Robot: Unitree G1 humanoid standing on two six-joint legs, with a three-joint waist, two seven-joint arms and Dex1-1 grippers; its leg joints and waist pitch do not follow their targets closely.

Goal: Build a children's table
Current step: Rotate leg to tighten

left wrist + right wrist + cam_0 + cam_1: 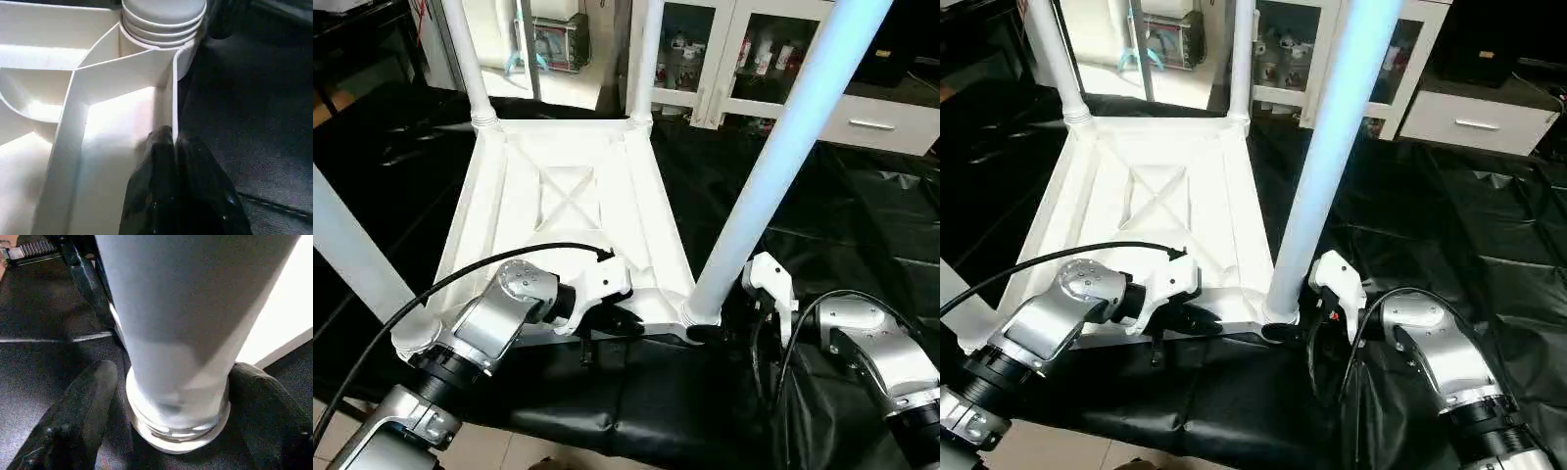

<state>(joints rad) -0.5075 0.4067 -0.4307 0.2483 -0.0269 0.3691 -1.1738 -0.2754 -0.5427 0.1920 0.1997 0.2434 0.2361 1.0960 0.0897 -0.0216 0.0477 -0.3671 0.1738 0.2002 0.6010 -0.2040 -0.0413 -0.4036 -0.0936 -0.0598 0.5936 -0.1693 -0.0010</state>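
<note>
The children's table (509, 196) lies upside down on black cloth, its ribbed X-braced underside facing up. A white tube leg stands in each corner socket: the far left one (465, 59), the far right one (644, 59), the near left one (347, 255) and the near right one (783, 147). My left gripper (173, 139) is shut on the thin near rim of the top, beside the near right socket (164, 29). My right gripper (173, 372) is at the foot of the near right leg (186, 333), open, with one black finger (83, 411) on each side of the socket collar.
Black cloth (822, 225) covers the ground around the table. A white glass-door cabinet (744, 59) and a white drawer unit (876, 122) stand behind. A black cable (489, 264) arcs over my left forearm. Light floor tiles (509, 450) show at the near edge.
</note>
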